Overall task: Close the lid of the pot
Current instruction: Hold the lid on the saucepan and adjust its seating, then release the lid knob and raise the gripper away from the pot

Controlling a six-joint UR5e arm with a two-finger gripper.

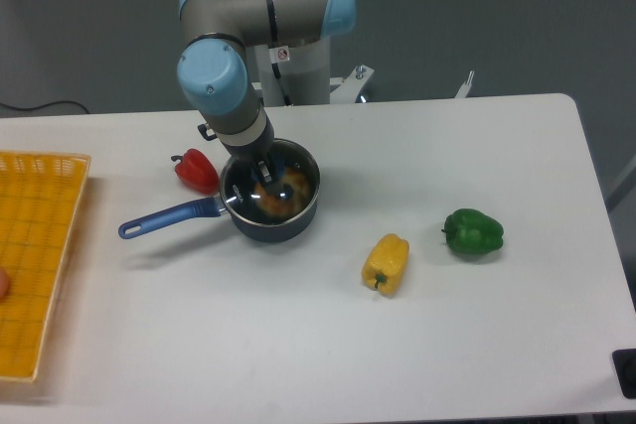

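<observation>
This looks like a robotics lab. A grey and light-blue industrial arm (260, 7) stands mounted at the far edge of a plain white desk (397, 345), against a bare grey wall. Toy-like peppers in red (197, 170), yellow (387, 263) and green (473, 231) and a yellow basket (40, 255) lie spread like test props.

red pepper (197, 170), yellow pepper (386, 263), green pepper (473, 232), orange basket (35, 255).

White table (477, 345): pot (283, 225), peppers, basket (35, 265)
</observation>
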